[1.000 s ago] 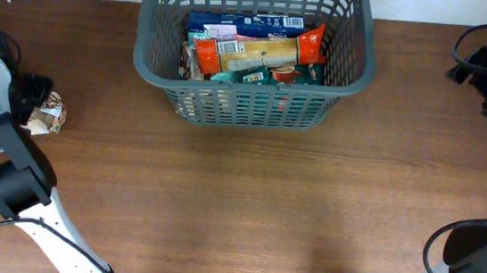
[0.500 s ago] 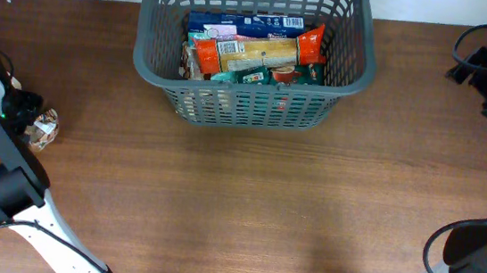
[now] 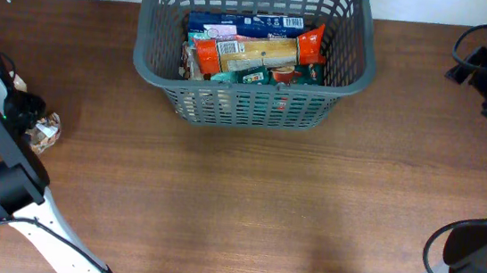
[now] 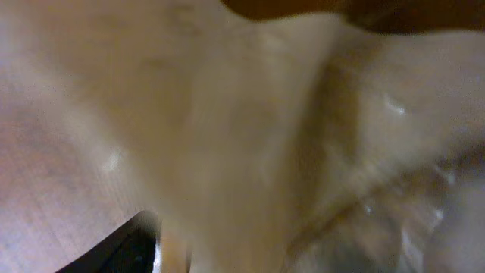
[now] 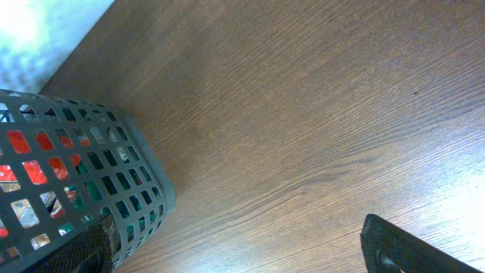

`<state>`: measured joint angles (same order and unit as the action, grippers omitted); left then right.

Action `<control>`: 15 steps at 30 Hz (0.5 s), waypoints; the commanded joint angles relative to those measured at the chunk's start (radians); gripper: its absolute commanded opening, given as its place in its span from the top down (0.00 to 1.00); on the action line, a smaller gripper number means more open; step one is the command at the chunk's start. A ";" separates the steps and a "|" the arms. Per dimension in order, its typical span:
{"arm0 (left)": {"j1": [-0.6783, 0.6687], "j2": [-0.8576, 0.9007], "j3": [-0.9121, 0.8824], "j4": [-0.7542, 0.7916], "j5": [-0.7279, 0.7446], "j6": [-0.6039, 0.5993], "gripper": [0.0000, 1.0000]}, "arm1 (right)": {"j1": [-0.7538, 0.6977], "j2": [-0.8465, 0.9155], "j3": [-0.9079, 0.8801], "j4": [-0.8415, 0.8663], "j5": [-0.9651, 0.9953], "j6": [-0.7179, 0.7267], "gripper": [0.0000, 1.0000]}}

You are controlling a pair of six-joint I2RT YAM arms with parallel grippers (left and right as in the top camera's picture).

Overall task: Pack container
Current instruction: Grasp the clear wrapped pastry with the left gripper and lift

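left gripper (image 3: pixel 29 114) is low at the table's edge, and a crumpled packet (image 3: pixel 45 126) sits right at its fingertips, touching or nearly so. from the wrist it's all blur: creamy, crinkled film with glossy creases fills the view, one dark finger (image 4: pixel 125 250) poking in at the bottom. whether those jaws are pinching the packet or just pressed up against it, can't tell.

right gripper (image 5: pixel 239 254) is up over bare wood, jaws spread wide, two dark fingertips at the far corners of its view and nothing but grain between them. off to one side of those jaws, the rounded corner of the basket (image 3: pixel 246 110): dark grey plastic, slotted lattice wall under a solid rim, red and green wrappers showing through the holes.

the basket stands well apart from both grippers, far across the brown wooden table (image 3: pixel 245 208) from the left jaws. inside, packets lie flat and stacked: a long one with orange ends (image 3: pixel 256 53) and a pale middle on top, a blue one (image 3: pixel 237 21) behind it, green foil tucked at the front.
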<state>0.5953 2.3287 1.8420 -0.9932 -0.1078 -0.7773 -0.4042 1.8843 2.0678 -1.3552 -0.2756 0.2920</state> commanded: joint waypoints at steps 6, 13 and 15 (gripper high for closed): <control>0.003 0.044 -0.008 -0.002 0.090 0.092 0.82 | -0.001 -0.010 -0.005 0.001 -0.005 0.004 0.01; 0.002 0.043 0.016 -0.002 0.389 0.276 0.98 | -0.001 -0.010 -0.005 0.001 -0.005 0.004 0.01; -0.001 0.038 0.043 -0.010 0.493 0.367 0.98 | -0.001 -0.010 -0.005 0.001 -0.005 0.004 0.01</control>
<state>0.6037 2.3119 1.8729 -0.9939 0.1326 -0.5709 -0.4042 1.8843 2.0678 -1.3560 -0.2756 0.2916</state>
